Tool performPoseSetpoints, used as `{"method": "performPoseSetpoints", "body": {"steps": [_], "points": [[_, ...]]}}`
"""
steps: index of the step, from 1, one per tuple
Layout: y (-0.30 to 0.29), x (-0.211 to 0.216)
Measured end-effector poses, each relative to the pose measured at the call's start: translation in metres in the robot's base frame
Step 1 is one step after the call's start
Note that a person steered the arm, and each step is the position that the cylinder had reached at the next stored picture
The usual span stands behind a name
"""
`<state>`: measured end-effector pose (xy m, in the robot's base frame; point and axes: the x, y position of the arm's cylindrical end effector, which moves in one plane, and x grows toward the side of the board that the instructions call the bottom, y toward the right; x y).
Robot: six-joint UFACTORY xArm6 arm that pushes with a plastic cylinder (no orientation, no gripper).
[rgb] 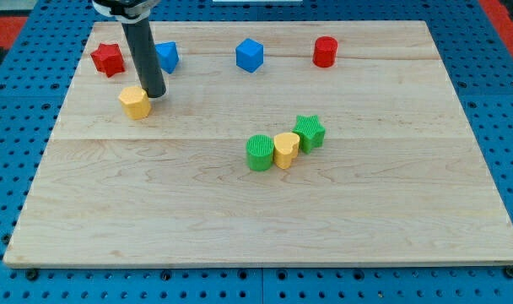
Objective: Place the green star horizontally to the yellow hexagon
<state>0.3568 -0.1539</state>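
Observation:
The green star [310, 132] lies right of the board's middle, touching a yellow heart-shaped block [286, 149]. The yellow hexagon [135, 101] lies at the upper left. My tip [153, 94] rests just to the right of the yellow hexagon, touching or nearly touching its upper right side. The rod rises from there to the view's top. The tip is far to the left of the green star.
A green cylinder [259, 153] touches the yellow heart's left side. A red star [108, 59] and a blue block [166, 57] lie at the upper left, a blue cube [250, 55] and a red cylinder [325, 51] along the top. The wooden board [265, 228] sits on blue pegboard.

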Motion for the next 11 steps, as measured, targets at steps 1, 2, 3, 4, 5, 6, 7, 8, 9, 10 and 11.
{"method": "performPoseSetpoints", "body": {"steps": [1, 2, 3, 4, 5, 6, 7, 8, 9, 10, 11], "points": [[-0.015, 0.006], [-0.016, -0.002], [0.065, -0.002], [0.144, -0.015], [0.204, -0.002], [0.249, 0.037], [0.272, 0.085], [0.262, 0.113], [0.217, 0.092], [0.212, 0.051], [0.262, 0.055]]}}
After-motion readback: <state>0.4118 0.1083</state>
